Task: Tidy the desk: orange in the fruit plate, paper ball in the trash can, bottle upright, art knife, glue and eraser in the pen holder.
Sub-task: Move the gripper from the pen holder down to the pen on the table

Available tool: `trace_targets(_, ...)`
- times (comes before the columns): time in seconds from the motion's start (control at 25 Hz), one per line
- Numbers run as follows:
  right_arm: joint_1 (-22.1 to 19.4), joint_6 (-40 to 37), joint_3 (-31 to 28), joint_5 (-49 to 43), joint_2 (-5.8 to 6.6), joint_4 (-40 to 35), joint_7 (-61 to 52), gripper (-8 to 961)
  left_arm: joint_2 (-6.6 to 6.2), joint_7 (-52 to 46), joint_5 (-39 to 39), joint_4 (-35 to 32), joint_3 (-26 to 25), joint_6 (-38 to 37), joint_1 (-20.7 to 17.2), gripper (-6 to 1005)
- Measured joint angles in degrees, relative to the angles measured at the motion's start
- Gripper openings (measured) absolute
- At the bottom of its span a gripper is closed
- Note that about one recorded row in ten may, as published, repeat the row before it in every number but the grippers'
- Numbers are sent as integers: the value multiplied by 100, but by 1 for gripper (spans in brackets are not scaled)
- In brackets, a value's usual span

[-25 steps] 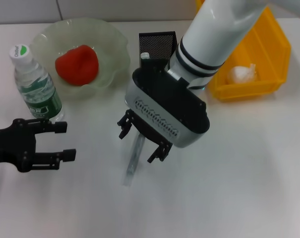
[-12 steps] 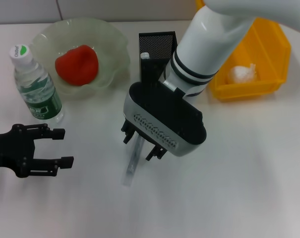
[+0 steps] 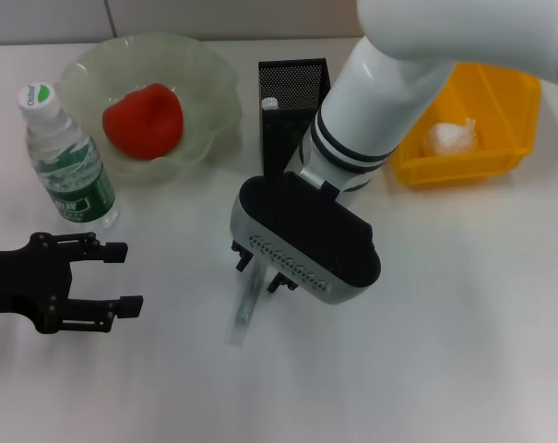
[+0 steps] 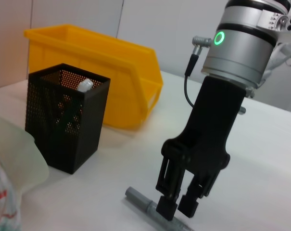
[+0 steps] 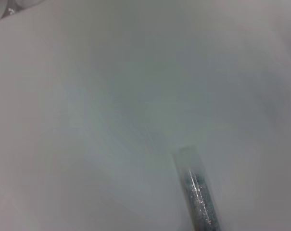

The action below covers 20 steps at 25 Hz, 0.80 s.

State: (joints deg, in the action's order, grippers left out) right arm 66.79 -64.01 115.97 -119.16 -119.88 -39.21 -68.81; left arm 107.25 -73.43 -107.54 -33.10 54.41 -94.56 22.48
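The grey art knife (image 3: 243, 314) lies on the white table in front of the black mesh pen holder (image 3: 292, 83). My right gripper (image 3: 257, 273) is down on its upper end with a finger on each side, as the left wrist view (image 4: 178, 208) also shows, and the knife (image 4: 143, 204) still rests on the table. A white-tipped glue stick (image 3: 268, 104) stands in the holder. The orange (image 3: 143, 120) sits in the green fruit plate (image 3: 214, 74). The bottle (image 3: 66, 161) stands upright. The paper ball (image 3: 449, 137) lies in the yellow bin (image 3: 509, 101). My left gripper (image 3: 122, 275) is open and empty at the left. No eraser shows.
The pen holder (image 4: 66, 125) stands close behind the right gripper, with the yellow bin (image 4: 111, 62) beyond it. The bottle is just behind the left gripper. The right wrist view shows only the knife (image 5: 198, 192) on bare table.
My right gripper has come down over the knife and its fingers have closed from wide open to narrow around it. The left gripper has shifted only slightly.
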Motion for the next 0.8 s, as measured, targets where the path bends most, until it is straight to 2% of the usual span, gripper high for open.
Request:
trace_targets(0.16,12,55,49,3,0,-15,2,420,89,-6,-121,-167,-25,17,-16,812)
trace_targets(0.44,10,209,348,86,0,-38,46,354,94,-5,-126,-176,-43,1,-20,811)
trace_targets(0.8,21,263,390,138,0,6,146,269,103,-15,-127,-191,-54,-47,19,811)
